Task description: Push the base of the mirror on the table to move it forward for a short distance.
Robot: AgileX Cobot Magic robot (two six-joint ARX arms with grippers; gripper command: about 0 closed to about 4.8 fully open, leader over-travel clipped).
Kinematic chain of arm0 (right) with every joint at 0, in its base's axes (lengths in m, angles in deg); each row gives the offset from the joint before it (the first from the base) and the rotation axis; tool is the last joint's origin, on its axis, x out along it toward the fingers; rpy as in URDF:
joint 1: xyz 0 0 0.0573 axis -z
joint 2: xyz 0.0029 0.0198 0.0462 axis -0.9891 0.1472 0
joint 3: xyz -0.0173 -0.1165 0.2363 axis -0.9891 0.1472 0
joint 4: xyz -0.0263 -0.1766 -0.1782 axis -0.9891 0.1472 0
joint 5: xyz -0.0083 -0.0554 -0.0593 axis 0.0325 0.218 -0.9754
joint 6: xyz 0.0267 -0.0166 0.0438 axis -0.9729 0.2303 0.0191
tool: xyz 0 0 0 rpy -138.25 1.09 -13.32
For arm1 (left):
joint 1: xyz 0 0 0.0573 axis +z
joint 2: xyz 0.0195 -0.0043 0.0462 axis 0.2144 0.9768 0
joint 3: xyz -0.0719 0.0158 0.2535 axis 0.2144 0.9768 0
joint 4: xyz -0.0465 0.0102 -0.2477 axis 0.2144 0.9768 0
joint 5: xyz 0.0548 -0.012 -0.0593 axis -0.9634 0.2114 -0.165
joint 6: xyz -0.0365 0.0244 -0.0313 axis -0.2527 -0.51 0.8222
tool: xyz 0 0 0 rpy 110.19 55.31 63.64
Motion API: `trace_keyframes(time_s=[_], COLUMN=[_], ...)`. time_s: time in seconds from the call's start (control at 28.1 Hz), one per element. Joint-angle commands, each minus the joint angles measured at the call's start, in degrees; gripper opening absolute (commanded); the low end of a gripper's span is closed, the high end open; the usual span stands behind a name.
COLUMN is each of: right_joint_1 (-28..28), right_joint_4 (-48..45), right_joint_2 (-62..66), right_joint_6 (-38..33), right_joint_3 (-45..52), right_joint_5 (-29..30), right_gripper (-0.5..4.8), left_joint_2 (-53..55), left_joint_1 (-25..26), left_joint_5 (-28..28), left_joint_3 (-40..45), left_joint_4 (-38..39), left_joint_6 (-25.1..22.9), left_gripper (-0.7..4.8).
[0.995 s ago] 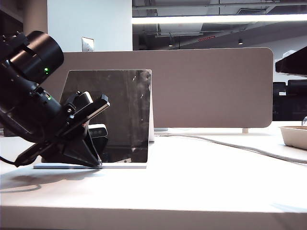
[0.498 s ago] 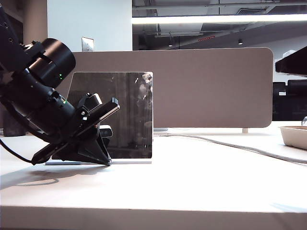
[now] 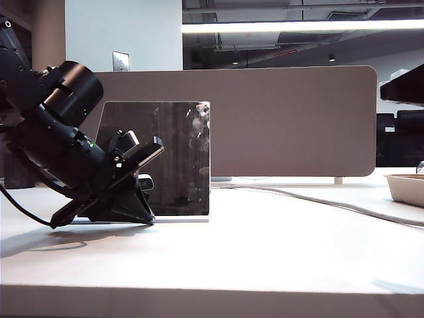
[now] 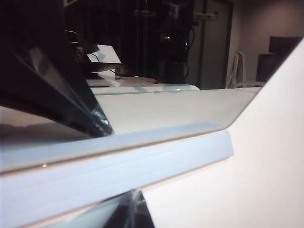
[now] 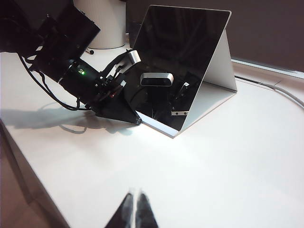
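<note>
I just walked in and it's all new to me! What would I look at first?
The big black left hand, low on the table, pressed against the base of the dark shiny mirror at the left. The right hand hangs above the table, away from the mirror.

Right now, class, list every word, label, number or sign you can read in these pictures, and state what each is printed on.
None can be read.
The small plate on the far wall carries no legible marking.
The red strip under the ceiling is too small and blurred to read.
The mirror, its base, the table, the left gripper and the right gripper show no lettering.
</note>
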Motion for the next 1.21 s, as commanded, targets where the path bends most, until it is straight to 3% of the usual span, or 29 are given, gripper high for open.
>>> trace_keyframes(time_s=[0.04,0.85,1.21], right_joint_1=[0.0,0.0,0.0], right_joint_4=[-1.0,-1.0,-1.0], right_joint_2=[0.0,0.0,0.0], right_joint_6=[0.1,0.1,0.1], right_joint_3=[0.0,0.0,0.0], right_joint_5=[0.0,0.0,0.0], right_gripper=[0.22,0.22,0.22], left_joint_2=[1.1,10.1,10.4], left_joint_1=[1.0,1.7,4.0], left_joint_5=[-3.3,-2.8,-3.9], left_joint_3=[0.6,-9.9,-10.5], left_joint_4=[4.5,3.3,3.2], left_joint_6=[-0.3,-0.5,-0.3], left_gripper=[-0.02,-0.02,-0.02])
